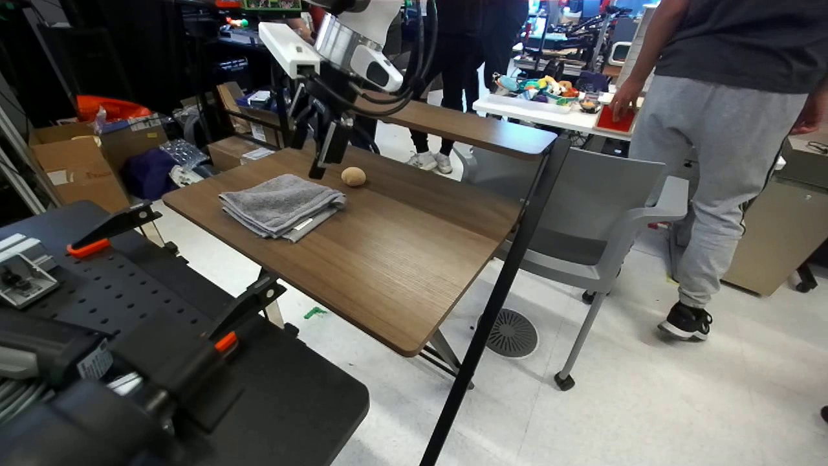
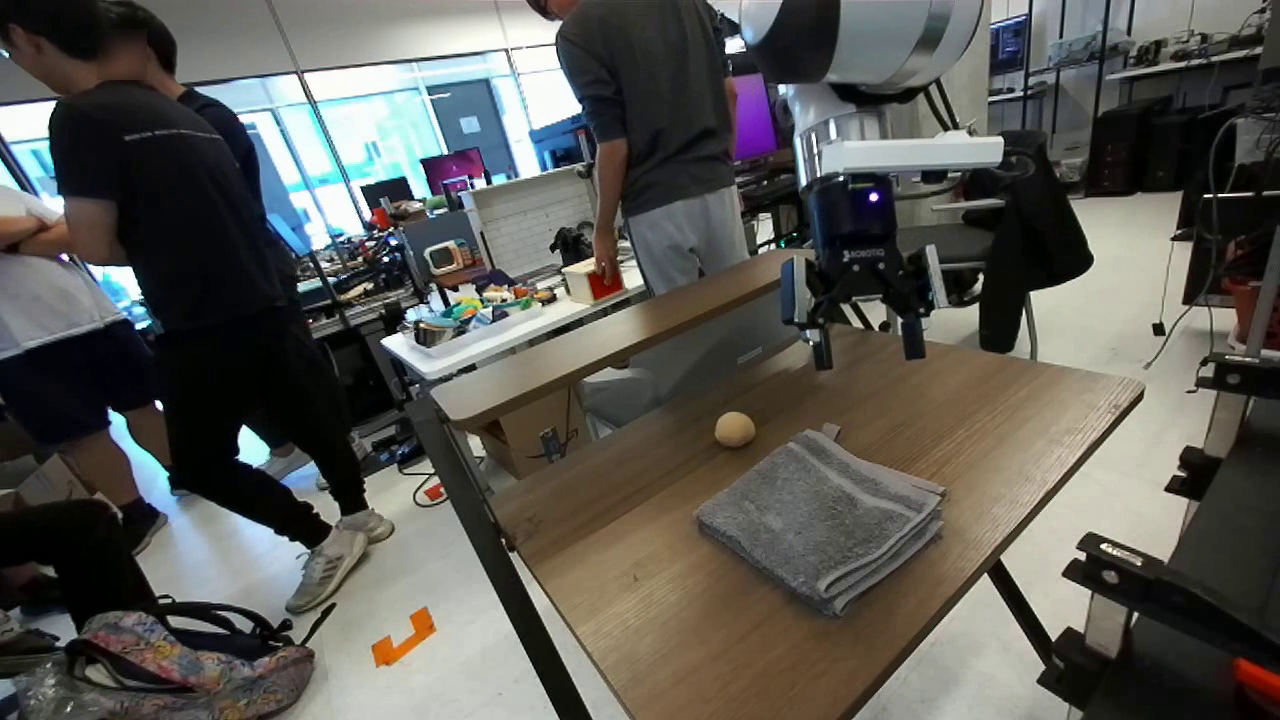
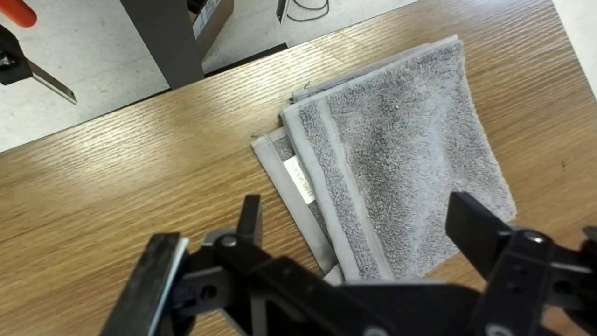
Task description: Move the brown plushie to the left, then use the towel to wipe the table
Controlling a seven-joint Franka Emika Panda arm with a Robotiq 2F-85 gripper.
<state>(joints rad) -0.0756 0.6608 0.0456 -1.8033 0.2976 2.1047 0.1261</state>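
Observation:
The brown plushie [image 1: 353, 176] [image 2: 735, 429], small and round, sits on the brown wood-grain table [image 1: 394, 272] [image 2: 640, 590] beside the towel in both exterior views. It does not show in the wrist view. The towel [image 1: 278, 202] [image 2: 820, 515] [image 3: 401, 154] is grey, folded roughly square and flat on the tabletop, with a pale label at one edge. Above the table, apart from both things, hangs my gripper [image 1: 308, 155] [image 2: 868, 350]. Its fingers are spread wide with nothing held between them. From the wrist, the towel appears below and partly behind the gripper [image 3: 356, 205].
A raised shelf [image 1: 466, 128] [image 2: 640, 335] runs along one long side of the table. Past it stands a grey chair [image 1: 582, 213]. A black bench [image 1: 278, 382] with clamps [image 1: 249, 307] is close to the opposite side. Several people stand around the room.

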